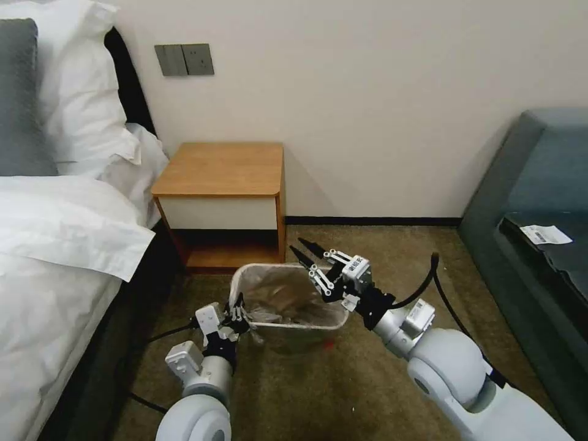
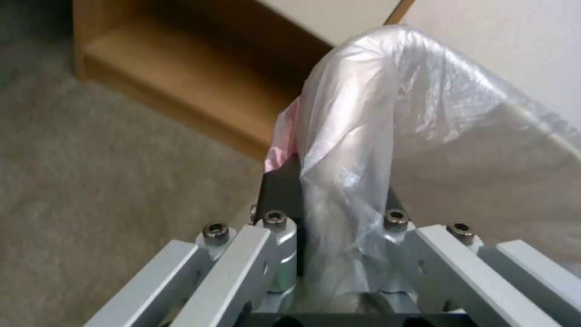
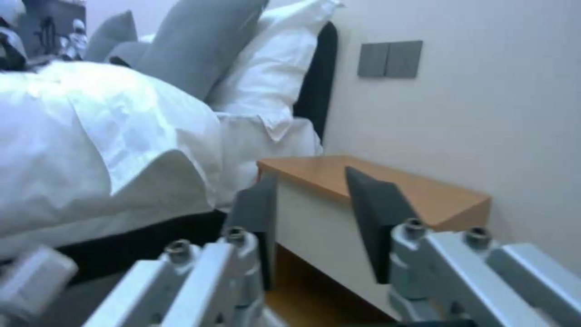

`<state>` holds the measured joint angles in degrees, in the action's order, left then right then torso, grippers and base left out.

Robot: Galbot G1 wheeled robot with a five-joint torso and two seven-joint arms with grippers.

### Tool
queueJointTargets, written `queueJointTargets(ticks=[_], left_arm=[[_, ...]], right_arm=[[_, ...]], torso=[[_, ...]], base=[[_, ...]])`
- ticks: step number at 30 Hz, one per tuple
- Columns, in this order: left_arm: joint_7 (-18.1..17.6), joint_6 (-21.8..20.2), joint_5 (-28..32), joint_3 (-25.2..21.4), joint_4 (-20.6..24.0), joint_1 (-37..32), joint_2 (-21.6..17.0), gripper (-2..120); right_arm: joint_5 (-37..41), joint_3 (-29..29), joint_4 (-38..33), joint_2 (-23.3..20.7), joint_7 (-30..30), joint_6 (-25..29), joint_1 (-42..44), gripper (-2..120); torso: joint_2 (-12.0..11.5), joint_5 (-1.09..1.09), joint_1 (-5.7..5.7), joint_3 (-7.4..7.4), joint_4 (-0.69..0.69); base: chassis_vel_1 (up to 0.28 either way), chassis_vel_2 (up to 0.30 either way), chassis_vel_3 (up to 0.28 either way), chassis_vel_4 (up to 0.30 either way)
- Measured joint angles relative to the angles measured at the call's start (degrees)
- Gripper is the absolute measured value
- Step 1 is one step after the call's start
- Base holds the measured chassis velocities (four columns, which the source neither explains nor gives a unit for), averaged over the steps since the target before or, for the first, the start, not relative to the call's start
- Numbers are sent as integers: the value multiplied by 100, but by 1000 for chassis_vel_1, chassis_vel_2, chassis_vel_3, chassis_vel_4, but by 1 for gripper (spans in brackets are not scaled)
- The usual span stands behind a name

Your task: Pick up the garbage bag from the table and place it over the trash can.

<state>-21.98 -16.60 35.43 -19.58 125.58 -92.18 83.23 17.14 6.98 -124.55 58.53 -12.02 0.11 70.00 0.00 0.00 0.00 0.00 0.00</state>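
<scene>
The cream trash can (image 1: pixel 244 277) is held above the carpet in front of the table (image 1: pixel 220 168), whose wooden top is bare. The clear garbage bag (image 1: pixel 288 301) lies inside the can with its edge folded over the rim. My left gripper (image 1: pixel 237 318) is at the can's near left corner, shut on a bunched fold of the garbage bag (image 2: pixel 387 113), which runs between the left gripper (image 2: pixel 336 195) fingers; a pink-red edge shows beside one finger. My right gripper (image 1: pixel 308 255) hovers open over the can's far right rim, holding nothing. In the right wrist view the right gripper (image 3: pixel 315 204) points at the table (image 3: pixel 393 186).
A bed (image 1: pixel 61 233) with white bedding and pillows lines the left side, close to my left arm. A grey sofa (image 1: pixel 539 202) with a paper slip stands at the right. Black cables trail on the carpet (image 1: pixel 380 245) by both arms. The wall is behind the table.
</scene>
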Motion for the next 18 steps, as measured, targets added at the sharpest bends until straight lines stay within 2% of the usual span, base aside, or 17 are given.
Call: queueJointTargets(ticks=[2, 3, 6, 7, 9, 10, 13, 14, 17, 18], left_arm=[[70, -33, -9, -24, -228, 54, -52, 11], [70, -33, -9, -24, -228, 54, -52, 11], [213, -34, -113, -22, -620, 161, -141, 11], [213, -34, -113, -22, -620, 161, -141, 11], [295, -32, -157, -17, -812, 231, -176, 11], [295, -32, -157, -17, -812, 231, -176, 11], [373, -1, -176, 29, -1082, 307, -196, 11], [373, -1, -176, 29, -1082, 307, -196, 11], [382, 20, -148, 44, -1232, 352, -159, 11], [382, 20, -148, 44, -1232, 352, -159, 11]], right_arm=[[-32, -50, 107, 154, -102, 53, -85, 45], [-32, -50, 107, 154, -102, 53, -85, 45], [-85, -112, 213, 323, -195, 155, -89, 60], [-85, -112, 213, 323, -195, 155, -89, 60], [-123, -112, 248, 384, -223, 259, -3, 70], [-123, -112, 248, 384, -223, 259, -3, 70], [-207, -55, 262, 480, -287, 392, 184, 85], [-207, -55, 262, 480, -287, 392, 184, 85], [-260, -41, 259, 565, -334, 439, 253, 98], [-260, -41, 259, 565, -334, 439, 253, 98]], torso=[[0, 0, 0, 0, 1], [0, 0, 0, 0, 1], [0, 0, 0, 0, 2], [0, 0, 0, 0, 2], [0, 0, 0, 0, 1], [0, 0, 0, 0, 1], [0, -1, 0, 0, 0], [0, -1, 0, 0, 0], [0, 0, 0, 0, 0], [0, 0, 0, 0, 0]], base=[[0, 0, 0, 0], [0, 0, 0, 0], [0, 0, 0, 0], [0, 0, 0, 0], [0, 0, 0, 0], [0, 0, 0, 0], [0, 0, 0, 0], [0, 0, 0, 0], [0, 0, 0, 0], [0, 0, 0, 0]])
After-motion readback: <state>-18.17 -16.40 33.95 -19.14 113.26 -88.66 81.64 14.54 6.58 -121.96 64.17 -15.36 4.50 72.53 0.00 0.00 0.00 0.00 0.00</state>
